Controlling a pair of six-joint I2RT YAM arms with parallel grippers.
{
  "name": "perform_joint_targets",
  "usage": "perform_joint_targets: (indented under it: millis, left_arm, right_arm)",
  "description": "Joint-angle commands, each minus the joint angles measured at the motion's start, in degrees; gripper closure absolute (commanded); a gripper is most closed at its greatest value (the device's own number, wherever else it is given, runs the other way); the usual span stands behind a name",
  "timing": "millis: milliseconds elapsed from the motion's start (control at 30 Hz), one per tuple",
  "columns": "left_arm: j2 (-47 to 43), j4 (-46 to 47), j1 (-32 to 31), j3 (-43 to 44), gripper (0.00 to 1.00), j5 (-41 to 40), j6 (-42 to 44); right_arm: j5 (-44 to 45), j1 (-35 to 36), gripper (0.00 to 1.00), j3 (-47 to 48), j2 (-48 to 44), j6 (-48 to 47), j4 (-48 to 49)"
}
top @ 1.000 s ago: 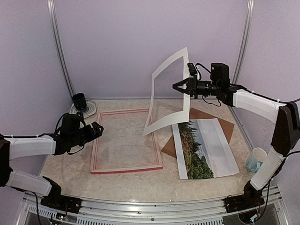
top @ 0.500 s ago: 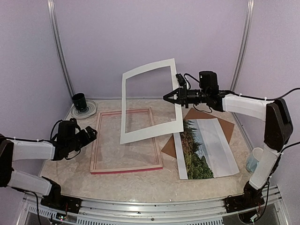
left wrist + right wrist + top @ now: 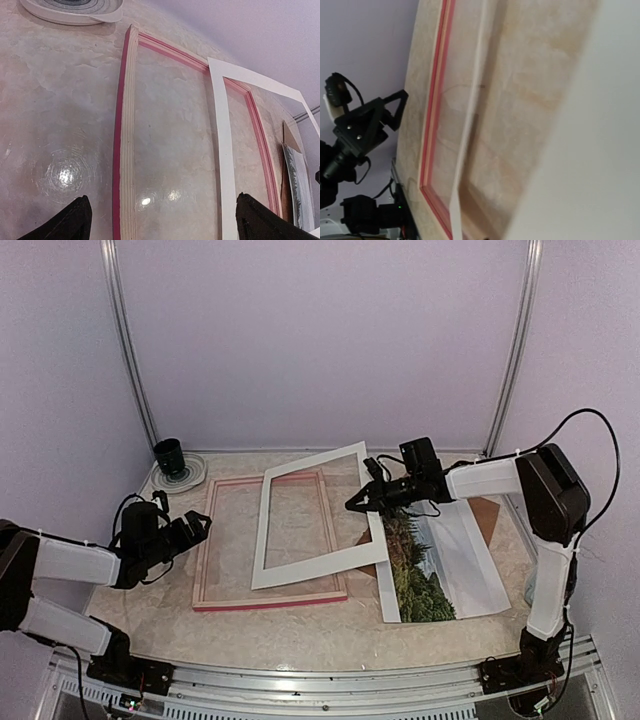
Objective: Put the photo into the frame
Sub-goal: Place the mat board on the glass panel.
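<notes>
Photo (image 3: 440,560) of trees and water lies flat on the right side of the table (image 3: 300,640), partly over a brown backing board (image 3: 483,512). A pink frame (image 3: 270,601) lies flat at centre-left. The right gripper (image 3: 355,507) is clamped on the right edge of a white mat (image 3: 262,535), which is tilted over the frame's right half. The left gripper (image 3: 198,525) hovers by the frame's left edge with its jaws wide apart, holding nothing.

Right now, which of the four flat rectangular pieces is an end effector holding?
The white mat border, pinched at its edge by the right end effector; the pink frame, photo and brown board lie ungripped.
</notes>
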Motion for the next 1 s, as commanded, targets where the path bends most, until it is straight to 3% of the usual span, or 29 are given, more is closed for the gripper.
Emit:
perform_joint_targets:
  millis: [0,633,967]
  left_arm:
    - [-0.29,4.56,0.87,-1.48,0.01,1.66,2.25]
    - [3.7,9.39,3.36,-2.92,0.01,5.92,0.84]
    - [5.05,10.71,3.36,-3.02,0.01,7.76,0.46]
  right_arm:
    - [1.18,0.82,1.0,1.37,1.04,-3.1,-3.11]
    - [1.13,2.36,0.97,1.57,1.93,-6.06,-7.6]
    - [1.74,2.78,0.9,4.17,4.18,-5.67,-8.5]
